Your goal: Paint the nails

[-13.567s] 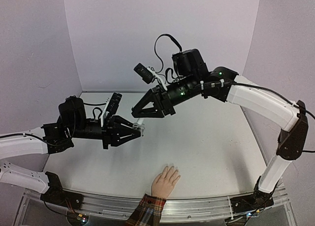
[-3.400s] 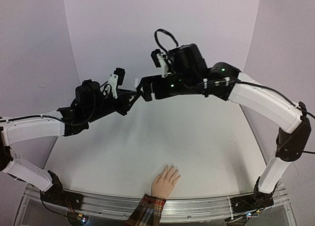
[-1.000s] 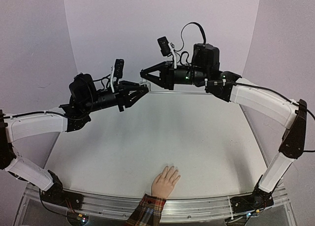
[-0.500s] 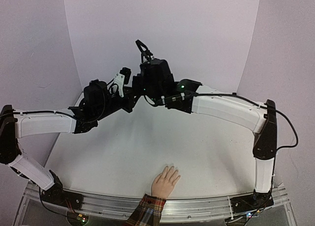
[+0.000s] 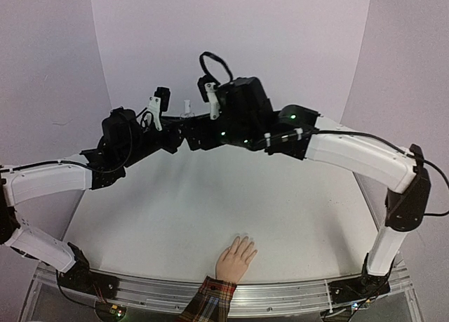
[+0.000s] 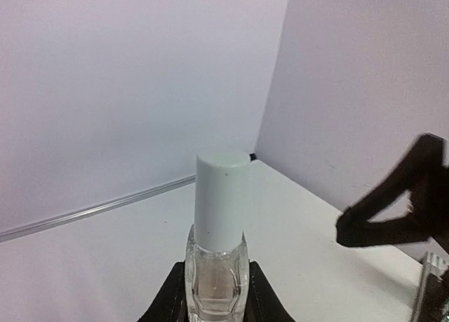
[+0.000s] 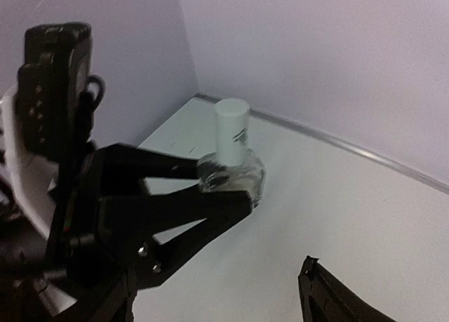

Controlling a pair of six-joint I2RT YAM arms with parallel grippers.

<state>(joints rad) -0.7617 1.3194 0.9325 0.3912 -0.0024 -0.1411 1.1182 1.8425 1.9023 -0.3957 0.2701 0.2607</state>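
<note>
A peach hand (image 5: 235, 260) with a red plaid cuff (image 5: 208, 299) lies palm down at the table's near edge. Its nails (image 5: 243, 239) are tiny, pale and barely distinct. High over the back of the table my left gripper (image 6: 216, 309) is shut on a small clear bottle (image 6: 216, 283) with its white cap (image 6: 222, 199) on. From the top view the cap (image 5: 187, 107) shows just above the left gripper (image 5: 181, 134). My right gripper (image 7: 228, 294) stands open beside the bottle (image 7: 235, 173), touching nothing; one of its fingers (image 7: 335, 297) shows at lower right.
The white table (image 5: 280, 203) stretches between the raised arms and the hand. Lilac walls close the back and both sides. A dark finger of the right gripper (image 6: 393, 210) hangs right of the bottle in the left wrist view.
The right gripper had its fingertips on the bottle's white cap; it has moved off the cap and now stands open. The left gripper has kept its hold on the bottle.
</note>
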